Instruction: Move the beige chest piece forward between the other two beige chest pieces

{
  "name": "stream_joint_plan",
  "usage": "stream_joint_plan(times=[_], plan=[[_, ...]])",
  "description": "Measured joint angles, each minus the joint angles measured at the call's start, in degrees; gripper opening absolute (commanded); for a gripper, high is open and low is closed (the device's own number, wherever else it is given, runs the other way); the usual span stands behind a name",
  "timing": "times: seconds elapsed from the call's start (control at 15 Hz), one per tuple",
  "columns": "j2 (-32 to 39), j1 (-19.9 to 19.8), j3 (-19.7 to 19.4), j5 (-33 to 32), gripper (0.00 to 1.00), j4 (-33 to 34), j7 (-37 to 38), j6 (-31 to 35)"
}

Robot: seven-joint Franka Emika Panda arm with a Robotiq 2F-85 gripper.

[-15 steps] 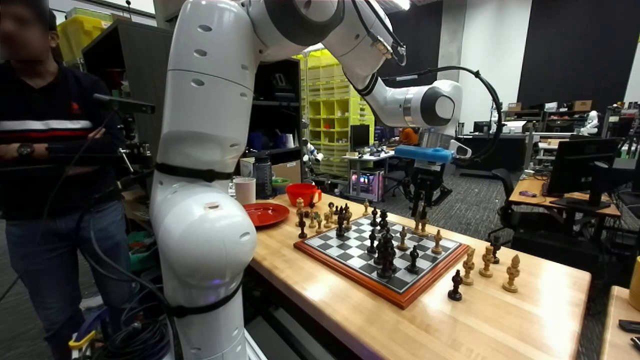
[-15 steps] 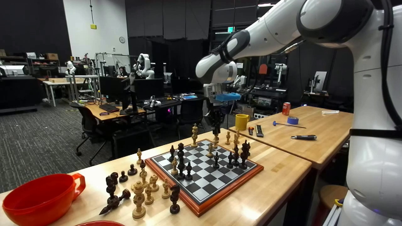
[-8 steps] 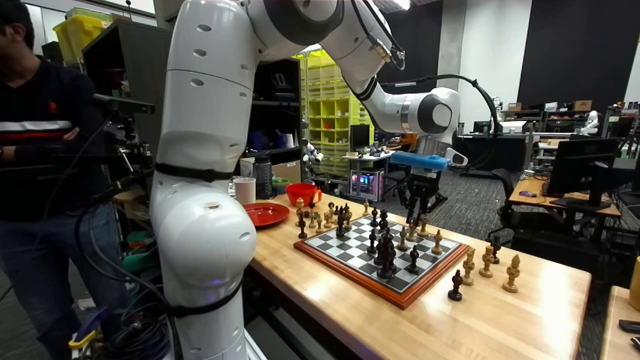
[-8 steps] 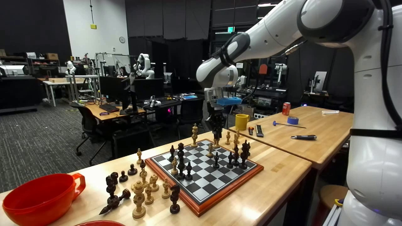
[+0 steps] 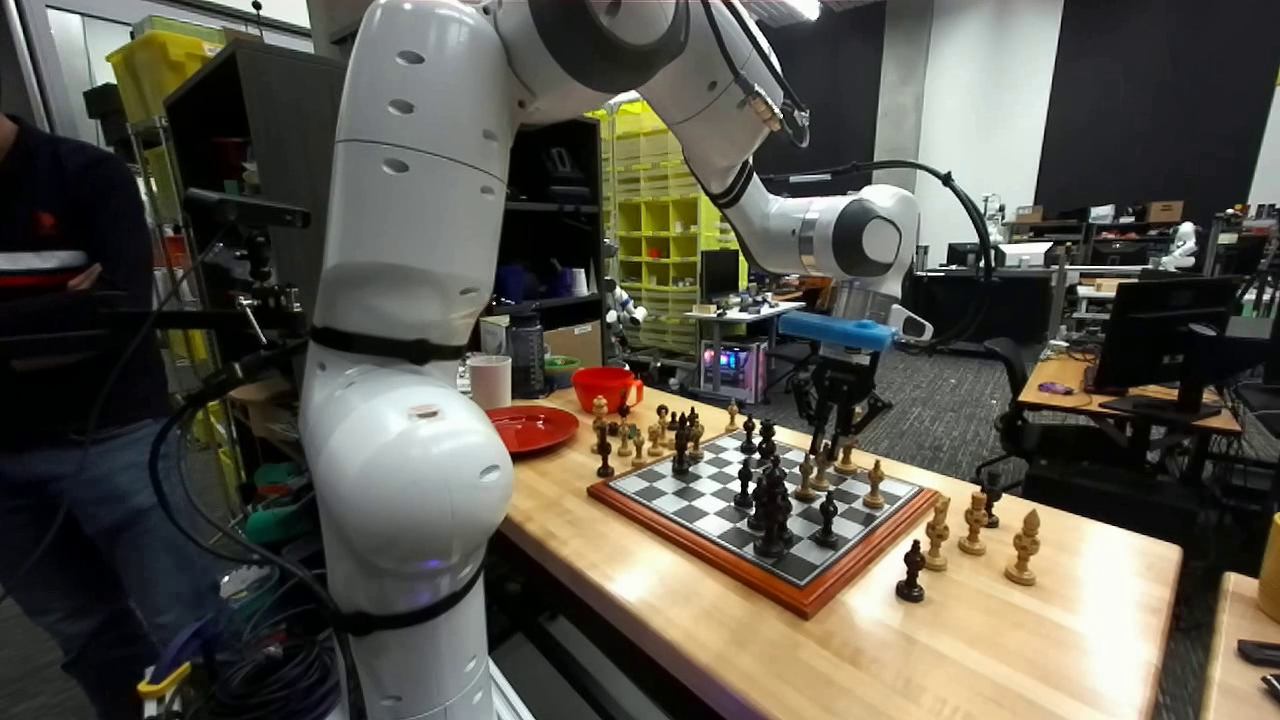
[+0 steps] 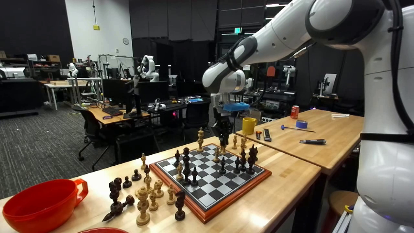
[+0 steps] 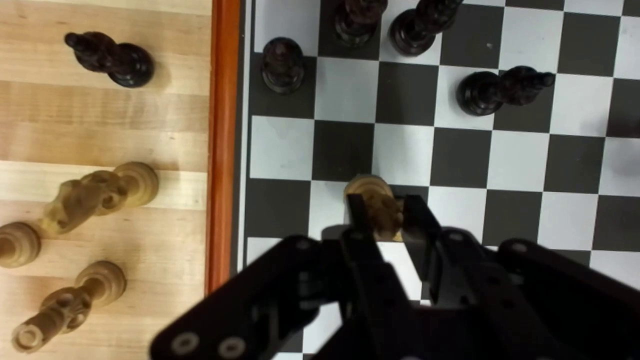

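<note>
gripper clamped on the beige chess piece, roughly upright between its fingers, just over or on the chessboard. likely light, stiff, slick wood; best held mid-stem. beige neighbour near the fingertips, probably easily toppled.

Glare on tabletop, hand blurred, bright ceiling light

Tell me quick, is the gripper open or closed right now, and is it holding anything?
Gripper: closed, holding a beige chess piece upright at the chessboard.
</note>
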Motion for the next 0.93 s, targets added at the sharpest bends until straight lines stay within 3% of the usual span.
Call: stream_joint_plan(times=[0.93], plan=[[2.5, 0.0, -0.1, -0.1, 0.06, -0.3, -0.3, 7.0]])
